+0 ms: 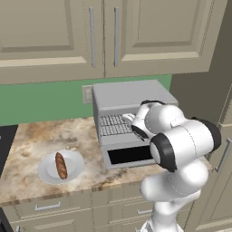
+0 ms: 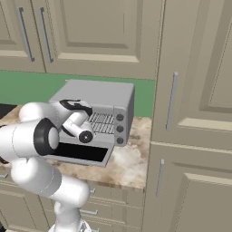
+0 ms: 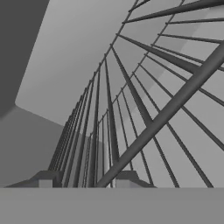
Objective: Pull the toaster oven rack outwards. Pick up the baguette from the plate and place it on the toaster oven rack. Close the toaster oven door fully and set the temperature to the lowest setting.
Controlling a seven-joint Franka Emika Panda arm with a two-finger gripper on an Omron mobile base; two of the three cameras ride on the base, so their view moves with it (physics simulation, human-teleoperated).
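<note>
The light-grey toaster oven [image 1: 131,93] [image 2: 97,93] stands at the back of the counter, its door [image 1: 129,155] [image 2: 79,153] folded down flat. The silver wire rack [image 1: 113,124] [image 2: 102,123] [image 3: 144,100] lies in the opening. My gripper [image 1: 129,118] [image 3: 86,178] reaches into the oven mouth. Its fingertips [image 3: 46,180] sit either side of the rack's front bars, wide open. The brown baguette [image 1: 60,165] lies on the round white plate [image 1: 45,174], left of the oven on the counter.
Three dark knobs [image 2: 119,129] run down the oven's right front. Beige wall cabinets [image 1: 90,36] hang above and a tall cabinet [image 2: 195,113] closes off the right side. A dark stove edge [image 1: 4,145] is at the far left. Drawers [image 1: 45,206] line the counter front.
</note>
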